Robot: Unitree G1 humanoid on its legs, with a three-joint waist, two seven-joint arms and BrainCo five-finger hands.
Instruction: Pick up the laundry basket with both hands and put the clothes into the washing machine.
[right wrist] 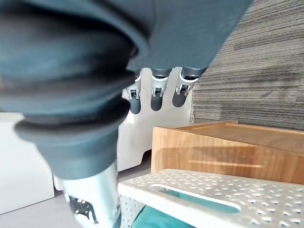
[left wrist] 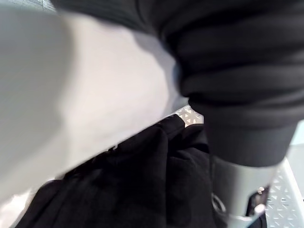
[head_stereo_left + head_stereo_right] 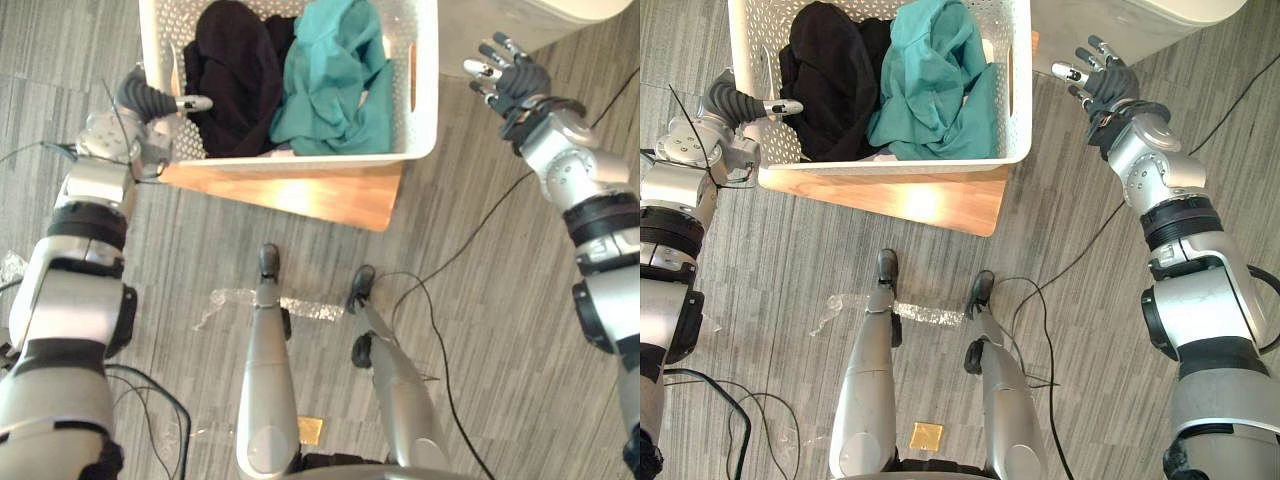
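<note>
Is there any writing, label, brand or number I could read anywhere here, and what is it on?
None can be read.
The laundry basket, black garment, teal garment, wooden stand and white machine show no print.
A small yellow square on the floor is too small to tell.

I note a low wooden tabletop on the grey floor — white laundry basket resting directly on it.
</note>
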